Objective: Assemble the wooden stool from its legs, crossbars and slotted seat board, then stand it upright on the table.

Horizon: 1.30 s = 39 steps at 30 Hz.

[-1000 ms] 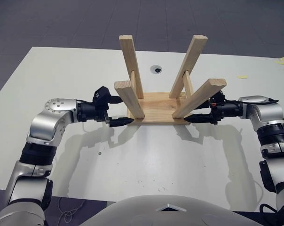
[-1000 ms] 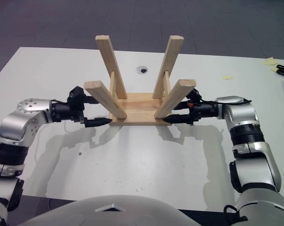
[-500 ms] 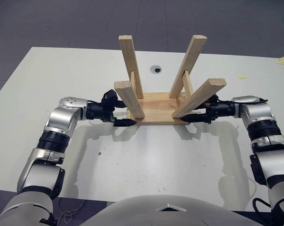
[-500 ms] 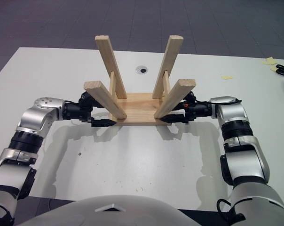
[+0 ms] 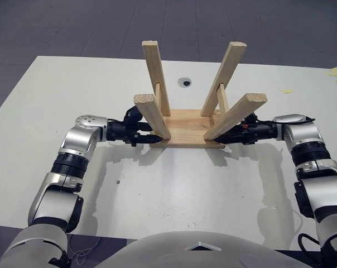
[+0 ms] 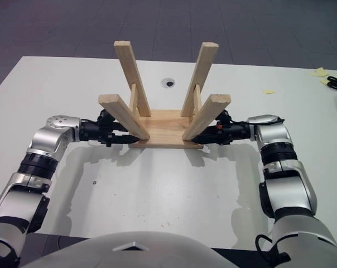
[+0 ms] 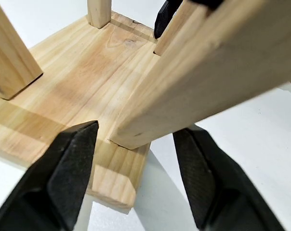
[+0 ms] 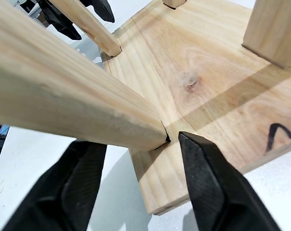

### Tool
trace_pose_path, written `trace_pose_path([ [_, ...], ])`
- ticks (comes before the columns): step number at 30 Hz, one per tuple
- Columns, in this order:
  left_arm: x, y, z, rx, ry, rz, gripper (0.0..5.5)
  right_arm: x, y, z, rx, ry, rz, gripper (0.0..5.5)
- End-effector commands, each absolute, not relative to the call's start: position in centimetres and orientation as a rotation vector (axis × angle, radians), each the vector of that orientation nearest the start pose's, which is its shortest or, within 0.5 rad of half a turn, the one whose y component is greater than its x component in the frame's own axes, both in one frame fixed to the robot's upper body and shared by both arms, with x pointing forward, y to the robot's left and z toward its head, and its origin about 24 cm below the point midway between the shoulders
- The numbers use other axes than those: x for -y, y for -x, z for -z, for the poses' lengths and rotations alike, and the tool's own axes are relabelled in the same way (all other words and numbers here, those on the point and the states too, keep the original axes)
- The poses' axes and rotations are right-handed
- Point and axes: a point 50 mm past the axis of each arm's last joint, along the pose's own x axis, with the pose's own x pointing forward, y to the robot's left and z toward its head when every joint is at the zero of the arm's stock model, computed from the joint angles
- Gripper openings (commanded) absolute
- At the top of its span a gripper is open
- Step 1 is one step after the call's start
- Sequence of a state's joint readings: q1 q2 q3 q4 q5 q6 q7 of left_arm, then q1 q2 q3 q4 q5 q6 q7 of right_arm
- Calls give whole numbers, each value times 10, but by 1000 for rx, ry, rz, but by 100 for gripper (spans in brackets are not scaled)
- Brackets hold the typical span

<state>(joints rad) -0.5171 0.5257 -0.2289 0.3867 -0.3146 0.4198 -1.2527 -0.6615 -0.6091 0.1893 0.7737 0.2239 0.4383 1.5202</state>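
Both grippers work at mid-frame, one on each side of the upturned stool (image 5: 186, 100). The left gripper (image 5: 153, 139) has its fingers spread around the base of the near-left leg (image 5: 152, 114). The right gripper (image 5: 222, 137) is likewise spread around the near-right leg (image 5: 235, 116). Neither is clamped yet. The seat board (image 5: 188, 127) lies flat on the table (image 5: 174, 184), legs pointing up. The step looks like taking hold for the flip. Closing both together, low where leg meets board, should stop the joints prying loose.

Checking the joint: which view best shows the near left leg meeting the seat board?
Left wrist view: near left leg meets seat board close up. Eye views show it small, right wrist view farther off.
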Motion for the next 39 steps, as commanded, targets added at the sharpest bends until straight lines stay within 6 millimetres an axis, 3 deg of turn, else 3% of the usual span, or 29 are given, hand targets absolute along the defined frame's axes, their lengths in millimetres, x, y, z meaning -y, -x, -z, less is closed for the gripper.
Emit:
trace_pose_path([
  [1, -168, -304, -81, -480, -40, 1291, 205, 225, -307, -69, -726, -110, -1271, 196],
  [4, -170, -302, -80, -493, -36, 1285, 160, 224, -303, -67, -734, -131, -1275, 151],
  [9, -174, -295, -79, -519, -9, 1280, 154, 223, -289, -64, -778, -159, -1302, 72],
  [14, -175, -282, -99, -575, 181, 1313, 153, 220, -261, -76, -809, -302, -1351, 0],
  [18, -178, -274, -130, -620, 418, 1319, 133, 216, -249, -103, -742, -482, -1334, 0],
  [24, -175, -295, -151, -553, 538, 1161, 99, 219, -240, -120, -651, -571, -1253, 0],
  [29, -170, -295, -132, -590, 538, 1027, 98, 213, -226, -108, -661, -572, -1223, 0],
  [34, -185, -294, -109, -572, 728, 834, 202, 211, -222, -103, -613, -616, -1172, 82],
  [39, -185, -283, -114, -480, 895, 865, 267, 208, -209, -92, -609, -668, -1131, 144],
])
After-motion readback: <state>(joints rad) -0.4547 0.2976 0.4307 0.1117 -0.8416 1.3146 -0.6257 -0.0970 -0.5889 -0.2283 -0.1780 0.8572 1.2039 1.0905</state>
